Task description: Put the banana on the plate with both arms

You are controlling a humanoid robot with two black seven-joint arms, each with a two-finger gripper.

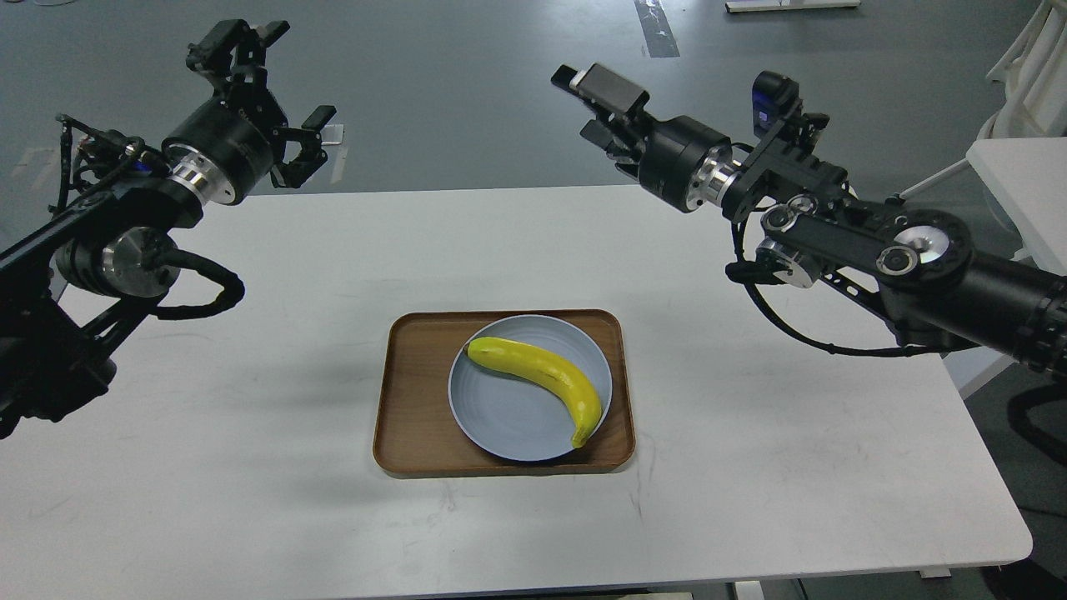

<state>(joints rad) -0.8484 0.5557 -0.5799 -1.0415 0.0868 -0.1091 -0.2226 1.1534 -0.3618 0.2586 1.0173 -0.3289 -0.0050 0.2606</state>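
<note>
The yellow banana [540, 377] lies across the pale blue-grey plate [508, 417], its stem end reaching over the plate's lower right rim. The plate rests in a wooden tray [413, 400] at the middle of the white table. My left gripper [279, 92] is raised high at the far left, well away from the plate, fingers spread and empty. My right gripper [596, 104] is raised at the upper right, also far from the plate and empty; its fingers stand apart.
The white table [250, 467] spans the view, its right edge near x 1230. A second white table [1021, 179] and a white chair stand at the far right. Grey floor lies beyond.
</note>
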